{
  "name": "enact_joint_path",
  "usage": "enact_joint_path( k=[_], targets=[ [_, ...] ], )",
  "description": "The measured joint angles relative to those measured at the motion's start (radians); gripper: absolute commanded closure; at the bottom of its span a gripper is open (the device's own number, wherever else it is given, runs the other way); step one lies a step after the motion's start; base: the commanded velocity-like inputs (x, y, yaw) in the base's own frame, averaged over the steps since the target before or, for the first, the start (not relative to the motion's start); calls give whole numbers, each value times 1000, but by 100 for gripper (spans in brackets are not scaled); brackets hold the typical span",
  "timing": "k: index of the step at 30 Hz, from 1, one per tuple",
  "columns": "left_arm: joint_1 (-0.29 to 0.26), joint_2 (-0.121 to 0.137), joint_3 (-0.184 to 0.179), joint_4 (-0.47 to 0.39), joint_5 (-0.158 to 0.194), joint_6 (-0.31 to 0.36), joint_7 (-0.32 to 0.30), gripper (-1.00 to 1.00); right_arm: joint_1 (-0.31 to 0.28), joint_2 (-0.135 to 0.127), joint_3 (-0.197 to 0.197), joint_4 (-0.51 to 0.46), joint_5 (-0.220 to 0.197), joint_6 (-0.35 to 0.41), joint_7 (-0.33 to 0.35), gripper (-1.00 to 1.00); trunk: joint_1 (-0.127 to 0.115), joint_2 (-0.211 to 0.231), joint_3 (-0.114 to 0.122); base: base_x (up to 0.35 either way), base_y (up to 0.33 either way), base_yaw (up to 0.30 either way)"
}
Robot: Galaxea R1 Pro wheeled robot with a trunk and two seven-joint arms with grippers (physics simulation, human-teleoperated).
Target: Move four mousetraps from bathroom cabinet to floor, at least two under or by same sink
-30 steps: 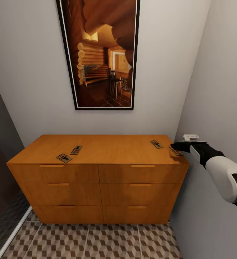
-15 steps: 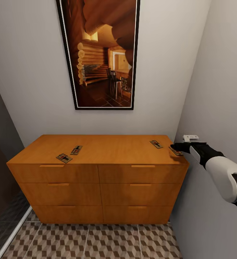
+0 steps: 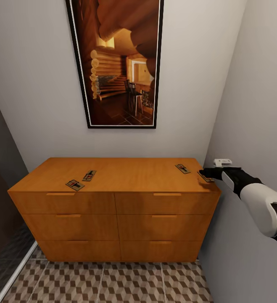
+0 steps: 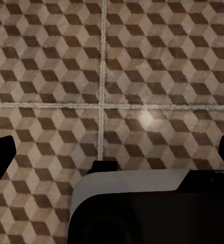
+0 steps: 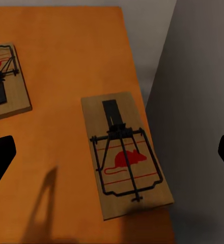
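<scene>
**Grey-walled corner, four traps on cabinet top**

Head view. Grey matte walls meeting at a corner; framed picture (image 3: 115, 63) of a log interior hung above. Low, wide orange-brown cabinet (image 3: 113, 219), smooth wood, flat top, three rows of drawers with wooden bar handles. Bathroom floor (image 3: 104, 282) below, square tiles printed in brown, beige and white cubes, pale grout. Two mousetraps lying flat near the front left of the top: front left trap (image 3: 75, 184) and second left trap (image 3: 89, 175), just beside each other, long axes angled differently. Third trap (image 3: 182, 168) near the right rear, long axis running diagonally toward the front right corner. Corner trap (image 3: 205, 177) at the right edge, partly covered by the right gripper (image 3: 204, 171). White forearm with black wrist reaching in from the right, cut off by the frame. Finger spread not readable at this size.

Left wrist view. Patterned tile and a grout cross seen beyond the left gripper (image 4: 112, 152); dark fingertips at the far edges of the frame, spread wide, nothing between them.

Right wrist view. Corner trap (image 5: 126, 153) as a tan wooden rectangle with dark wire frame and a red mouse print, lying along the cabinet edge by the wall. Third trap (image 5: 4, 81) partly cut off. Fingertips (image 5: 0, 157) wide apart, above the board, gripping nothing.
</scene>
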Motion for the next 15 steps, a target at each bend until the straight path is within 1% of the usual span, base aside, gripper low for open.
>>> enact_joint_path(
  k=[5,15],
  targets=[
    [0,0,0,0,0,0,0,-100,0,0,0,1,0,0,0,-100,0,0,0,37,0,0],
    [0,0,0,0,0,0,0,-100,0,0,1,3,0,0,0,-100,0,0,0,109,0,0]
  ],
)
